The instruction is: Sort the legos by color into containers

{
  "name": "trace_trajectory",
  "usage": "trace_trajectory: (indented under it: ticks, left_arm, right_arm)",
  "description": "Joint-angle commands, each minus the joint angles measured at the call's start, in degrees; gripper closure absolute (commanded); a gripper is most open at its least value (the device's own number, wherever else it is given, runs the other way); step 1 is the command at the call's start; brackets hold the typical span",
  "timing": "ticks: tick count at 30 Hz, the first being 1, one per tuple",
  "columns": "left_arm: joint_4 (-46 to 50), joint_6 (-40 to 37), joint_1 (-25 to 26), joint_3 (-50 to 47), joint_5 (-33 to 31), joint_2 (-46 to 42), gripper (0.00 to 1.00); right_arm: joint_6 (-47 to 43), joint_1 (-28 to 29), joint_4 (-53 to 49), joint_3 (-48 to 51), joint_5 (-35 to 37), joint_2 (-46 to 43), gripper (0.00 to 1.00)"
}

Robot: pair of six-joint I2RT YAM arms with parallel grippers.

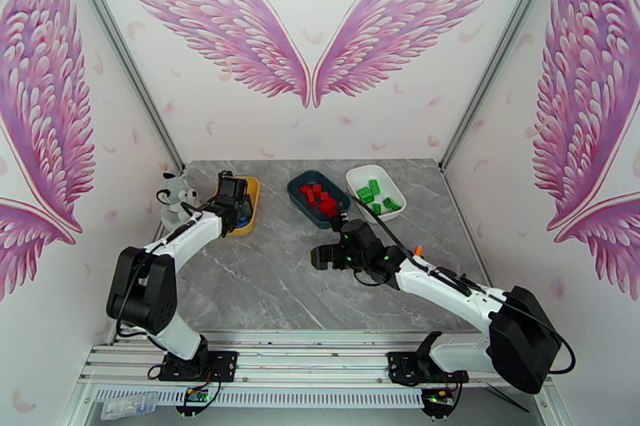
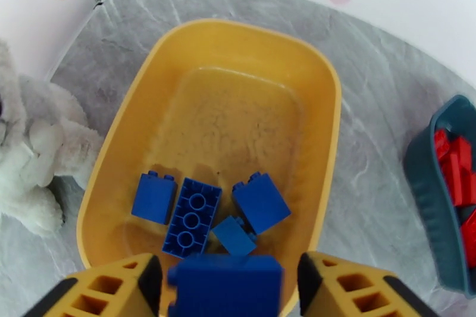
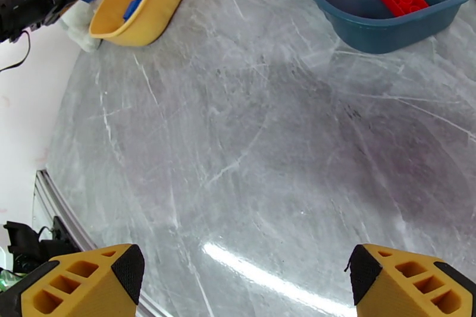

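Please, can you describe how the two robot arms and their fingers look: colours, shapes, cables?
The left arm and right arm have white rounded links, bulky black joints and black bases. Thin black cables run along them. Small green lights glow on the right wrist. The left fingers and right fingers are yellow-orange blocks with rectangular hollows and black inner pads.

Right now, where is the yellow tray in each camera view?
Top external: yellow tray at the table's far left.
Left wrist: centre frame, blue legos inside.
Right wrist: top-left corner.
Shared landmark: teal tray of red legos, to its right in every view.
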State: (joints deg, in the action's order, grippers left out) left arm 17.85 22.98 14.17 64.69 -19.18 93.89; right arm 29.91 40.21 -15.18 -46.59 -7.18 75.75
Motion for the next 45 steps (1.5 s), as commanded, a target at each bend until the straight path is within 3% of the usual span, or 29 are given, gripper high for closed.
trace_trajectory:
  ticks: [1,9,15,20,24,25,27,30,33,36,42,45]
  left_arm:
    - [0.48,-0.8,-0.2,1.55,1.91,-1.92,0.13]
    - [-8.79,-0.55,2.92,-11.64,1.87,-20.71,0.01]
    - [-16.09,-4.89,6.81,-20.9,-6.62,-37.53,0.01]
    - [-29.1,-5.73,7.16,-29.69,-9.04,-48.23,0.01]
    - [-29.54,-1.76,6.97,-31.87,-12.86,-50.6,0.01]
    - [-32.28,-2.0,6.85,-33.15,-14.82,-50.71,0.01]
    - [-34.36,-1.15,6.5,-34.53,-18.05,-50.86,0.01]
    - [-39.66,-10.28,5.64,-37.07,-15.58,-50.29,0.01]
    - [-45.9,-16.8,4.99,-40.82,-22.0,-46.72,0.01]
    - [-51.99,-21.9,2.29,-44.09,-22.96,-39.68,0.01]
    - [-59.84,-20.88,-3.86,-46.01,-20.72,-22.38,0.01]
    - [-67.73,-24.04,-4.01,-45.7,-20.21,-15.21,0.01]
  right_arm:
    - [-1.15,0.4,-0.94,-1.84,2.1,-0.98,0.01]
    - [-1.85,0.35,-3.53,-2.34,10.45,-2.69,0.0]
    - [-2.27,0.31,-4.6,-0.95,25.86,-8.13,0.01]
    - [-6.54,0.29,4.33,6.19,35.52,-18.93,0.01]
    - [-5.09,0.22,17.79,16.04,47.7,-24.5,0.0]
    - [-6.6,0.01,23.51,19.04,49.17,-25.94,0.01]
    - [-18.31,-1.09,35.82,23.52,44.28,-27.89,0.01]
    - [-32.49,-5.19,46.61,25.01,41.59,-25.66,0.01]
    - [-29.6,-15.16,44.09,23.48,40.7,-20.19,0.01]
    - [-30.57,-22.23,51.55,25.99,41.25,-12.29,0.01]
    - [-35.2,-25.76,62.47,26.5,42.01,3.81,0.01]
    - [-31.94,-27.55,63.19,26.14,34.55,4.8,0.01]
